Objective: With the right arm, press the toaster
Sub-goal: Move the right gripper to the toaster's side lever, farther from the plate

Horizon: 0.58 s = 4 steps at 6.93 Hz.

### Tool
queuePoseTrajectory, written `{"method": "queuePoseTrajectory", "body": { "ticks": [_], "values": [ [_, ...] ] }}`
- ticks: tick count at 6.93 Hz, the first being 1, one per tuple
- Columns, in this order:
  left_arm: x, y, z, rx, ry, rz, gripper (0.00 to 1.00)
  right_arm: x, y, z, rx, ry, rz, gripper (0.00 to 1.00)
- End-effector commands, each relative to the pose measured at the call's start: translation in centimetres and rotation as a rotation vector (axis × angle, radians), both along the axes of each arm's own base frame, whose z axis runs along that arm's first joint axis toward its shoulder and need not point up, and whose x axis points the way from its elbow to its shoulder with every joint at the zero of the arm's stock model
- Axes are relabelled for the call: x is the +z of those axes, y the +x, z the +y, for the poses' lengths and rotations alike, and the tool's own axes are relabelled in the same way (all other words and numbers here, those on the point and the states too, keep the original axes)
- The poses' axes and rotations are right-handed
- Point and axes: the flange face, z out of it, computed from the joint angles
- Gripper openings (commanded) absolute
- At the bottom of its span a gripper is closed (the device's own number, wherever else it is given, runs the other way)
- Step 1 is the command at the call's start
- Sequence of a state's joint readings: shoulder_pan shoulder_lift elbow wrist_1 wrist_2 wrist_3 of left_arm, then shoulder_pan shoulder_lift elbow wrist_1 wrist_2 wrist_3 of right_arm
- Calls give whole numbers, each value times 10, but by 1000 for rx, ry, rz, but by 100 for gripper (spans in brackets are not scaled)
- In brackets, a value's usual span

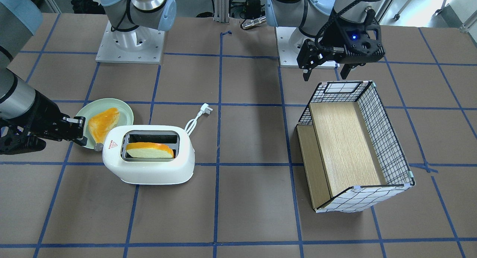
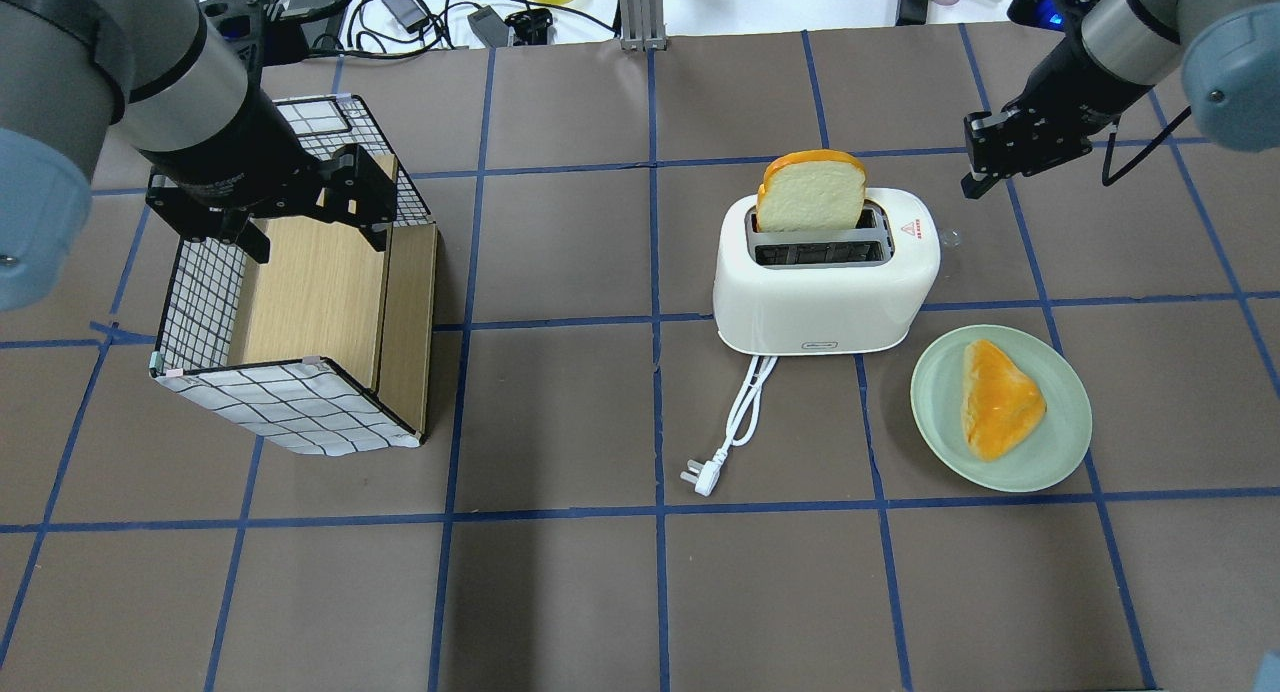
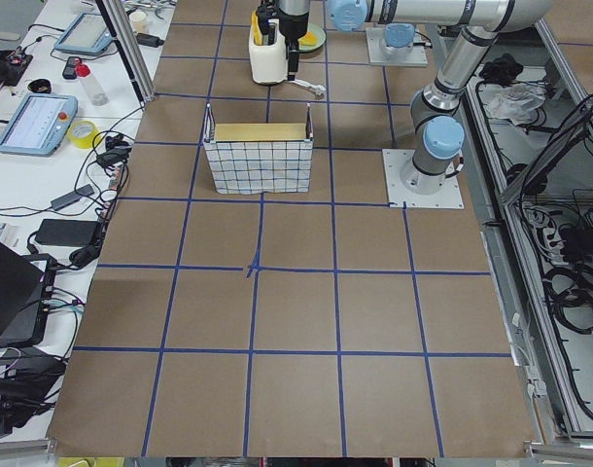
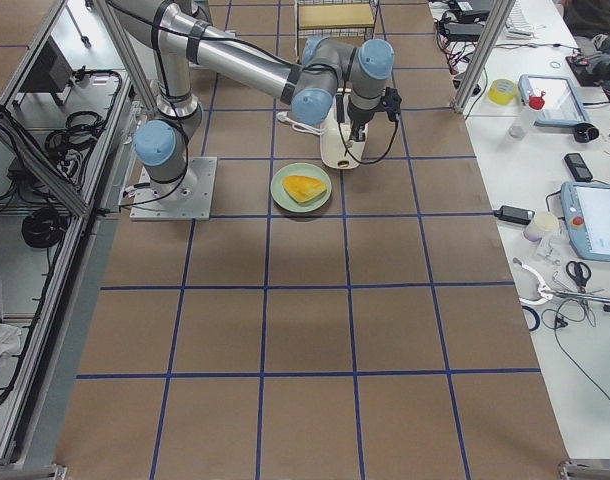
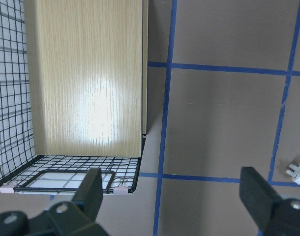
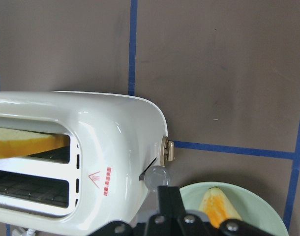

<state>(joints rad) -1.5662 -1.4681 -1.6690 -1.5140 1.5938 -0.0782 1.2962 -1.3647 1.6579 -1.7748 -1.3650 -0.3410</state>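
The white toaster (image 1: 149, 170) stands on the table with a slice of bread (image 1: 149, 150) upright in one slot. It also shows in the overhead view (image 2: 820, 302). My right gripper (image 1: 80, 130) is shut and empty, just off the toaster's knob end, above the table. In the right wrist view the joined fingertips (image 6: 168, 196) sit right beside the silver knob (image 6: 156, 177) and the beige lever (image 6: 167, 150). My left gripper (image 1: 325, 76) is open and empty above the far end of the wire basket (image 1: 387, 138).
A green plate (image 2: 1060, 452) with a second slice of bread (image 2: 1000, 397) lies next to the toaster, under my right gripper's side. The toaster's white cord and plug (image 2: 700, 477) trail over the table. The basket (image 2: 290, 402) holds a wooden board.
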Motion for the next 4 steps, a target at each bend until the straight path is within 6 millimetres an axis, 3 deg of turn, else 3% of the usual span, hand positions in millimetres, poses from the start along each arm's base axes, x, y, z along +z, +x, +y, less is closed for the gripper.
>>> {"method": "queuePoseTrajectory", "body": {
  "ticks": [1, 4],
  "values": [
    [0, 0, 0, 0, 0, 0, 100, -7, 2, 1, 4, 11, -22, 11],
    [-1, 0, 0, 0, 1, 0, 100, -13, 8, -6, -1, -10, -101, 11]
  ]
}}
